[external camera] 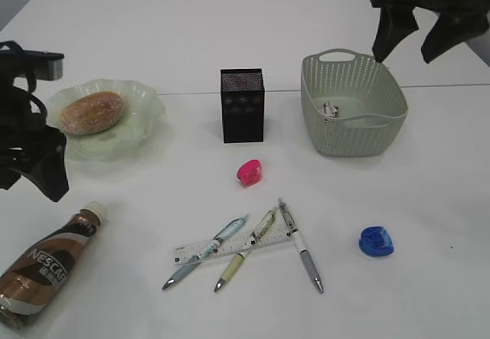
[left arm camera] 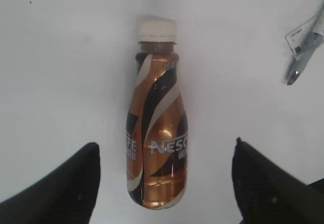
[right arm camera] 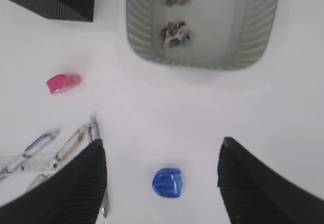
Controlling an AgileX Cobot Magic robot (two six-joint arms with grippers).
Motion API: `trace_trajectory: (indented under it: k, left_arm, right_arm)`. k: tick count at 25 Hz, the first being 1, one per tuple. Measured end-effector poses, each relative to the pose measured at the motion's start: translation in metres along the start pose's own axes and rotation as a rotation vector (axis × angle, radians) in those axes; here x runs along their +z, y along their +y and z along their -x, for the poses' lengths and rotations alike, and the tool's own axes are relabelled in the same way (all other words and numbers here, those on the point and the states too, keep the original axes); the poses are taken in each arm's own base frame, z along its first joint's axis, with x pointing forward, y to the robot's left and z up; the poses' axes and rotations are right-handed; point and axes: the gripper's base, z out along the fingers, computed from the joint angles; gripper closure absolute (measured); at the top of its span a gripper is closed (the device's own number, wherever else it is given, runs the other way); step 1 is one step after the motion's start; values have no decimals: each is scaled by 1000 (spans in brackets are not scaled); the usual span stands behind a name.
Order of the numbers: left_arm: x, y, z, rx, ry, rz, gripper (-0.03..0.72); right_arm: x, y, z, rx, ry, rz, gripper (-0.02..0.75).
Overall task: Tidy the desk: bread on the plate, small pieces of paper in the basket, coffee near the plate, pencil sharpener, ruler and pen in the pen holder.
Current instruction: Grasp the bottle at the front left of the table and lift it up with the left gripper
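**Bread on the plate, coffee lying flat, stationery loose on the desk**

From the exterior view, you had the bread (external camera: 92,112) resting on the plate (external camera: 145,117) at the left of the desk (external camera: 429,201). The coffee (external camera: 46,266) lay on its side at the near left corner, cap pointing toward the plate but well apart from it. The pen holder (external camera: 242,104) stood upright in the middle, the basket (external camera: 352,105) to its right with paper scraps (external camera: 331,110) inside. A pink pencil sharpener (external camera: 249,172) sat just in front of the pen holder and a blue pencil sharpener (external camera: 376,242) lay near the right front. The ruler (external camera: 230,245) lay under three pens (external camera: 302,247) fanned across it. Your left end effector (external camera: 34,167) hung above the coffee; your right end effector (external camera: 417,29) hovered in front of the basket.

In the left wrist view, the left end effector (left arm camera: 164,183) had its fingers spread wide on either side of the coffee (left arm camera: 158,138), not touching it.

In the right wrist view, the right end effector (right arm camera: 162,183) also stood apart and held nothing, with the blue pencil sharpener (right arm camera: 167,182) on the desk between its fingers, the pink pencil sharpener (right arm camera: 63,82) off to the left and two paper scraps (right arm camera: 174,33) in the basket (right arm camera: 202,57)
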Motion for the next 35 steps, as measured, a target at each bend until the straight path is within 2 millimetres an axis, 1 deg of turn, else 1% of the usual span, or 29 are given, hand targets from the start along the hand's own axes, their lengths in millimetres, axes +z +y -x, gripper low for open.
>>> trace_trajectory:
  k: [4, 10, 13, 15, 20, 23, 29, 31, 33, 35]
  left_arm:
    - [24, 2, 9, 1, 42, 1, 95]
    - [57, 3, 16, 0, 110, -2, 96]
    - [72, 1, 18, 7, 148, -3, 98]
    - [81, 0, 20, 11, 156, -3, 99]
    - [103, 2, 21, 7, 201, -5, 99]
    - [111, 3, 21, 5, 215, -5, 101]
    - [126, 4, 20, 3, 256, -8, 103]
    - [127, 4, 20, 2, 260, -8, 109]
    - [127, 4, 20, 2, 260, -8, 147]
    - [127, 5, 20, 8, 261, -1, 235]
  right_arm:
    - [-15, 1, -32, 8, 29, 25, 232]
    - [-26, -2, -82, -3, 82, 23, 232]
    - [-30, -3, -102, -14, 96, 22, 232]
    - [-33, -3, -111, -32, 96, 23, 232]
    - [-48, -3, -119, -50, 55, 27, 232]
    - [-56, -2, -122, -55, 30, 29, 232]
    - [-59, -2, -124, -56, 18, 29, 232]
    - [-59, -2, -124, -56, 18, 29, 232]
    - [-59, -2, -124, -56, 18, 29, 232]
    - [-60, -2, -124, -56, 17, 29, 232]
